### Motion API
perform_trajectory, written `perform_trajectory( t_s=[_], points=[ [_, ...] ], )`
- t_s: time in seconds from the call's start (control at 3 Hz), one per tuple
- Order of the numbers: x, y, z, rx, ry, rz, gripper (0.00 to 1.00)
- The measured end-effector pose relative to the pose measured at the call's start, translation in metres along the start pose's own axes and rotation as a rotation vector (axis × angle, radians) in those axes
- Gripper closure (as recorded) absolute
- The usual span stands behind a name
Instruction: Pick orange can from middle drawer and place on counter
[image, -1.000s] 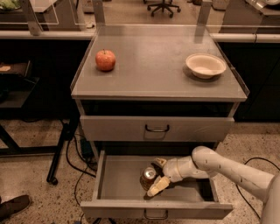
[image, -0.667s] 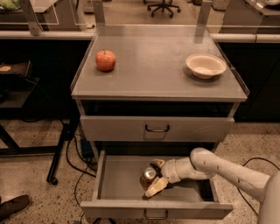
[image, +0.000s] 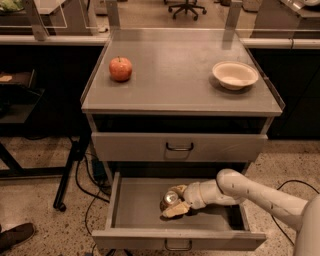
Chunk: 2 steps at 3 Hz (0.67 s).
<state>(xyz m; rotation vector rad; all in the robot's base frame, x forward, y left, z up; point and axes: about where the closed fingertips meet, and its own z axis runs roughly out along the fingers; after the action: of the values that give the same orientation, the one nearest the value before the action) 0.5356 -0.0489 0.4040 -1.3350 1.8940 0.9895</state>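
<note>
The middle drawer (image: 135, 202) is pulled open below the grey cabinet. The orange can (image: 169, 199) stands inside it near the middle, its silver lid showing. My gripper (image: 174, 201) reaches into the drawer from the right on a white arm, its cream fingers (image: 175, 210) on either side of the can. The counter (image: 180, 75) is the flat grey top above.
A red apple (image: 120, 68) sits on the counter's left and a cream bowl (image: 234, 74) on its right. A closed drawer front with a loop handle (image: 179, 147) sits above the open drawer. Dark tables flank the cabinet; cables lie on the floor at left.
The arm has shifted slightly left, further over the can. The can, apple and bowl have not moved.
</note>
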Motion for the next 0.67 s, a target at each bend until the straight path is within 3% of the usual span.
perform_trajectory(
  t_s=[0.67],
  points=[
    [0.0000,0.0000,0.0001,0.000,0.000,0.000,0.80]
  ],
)
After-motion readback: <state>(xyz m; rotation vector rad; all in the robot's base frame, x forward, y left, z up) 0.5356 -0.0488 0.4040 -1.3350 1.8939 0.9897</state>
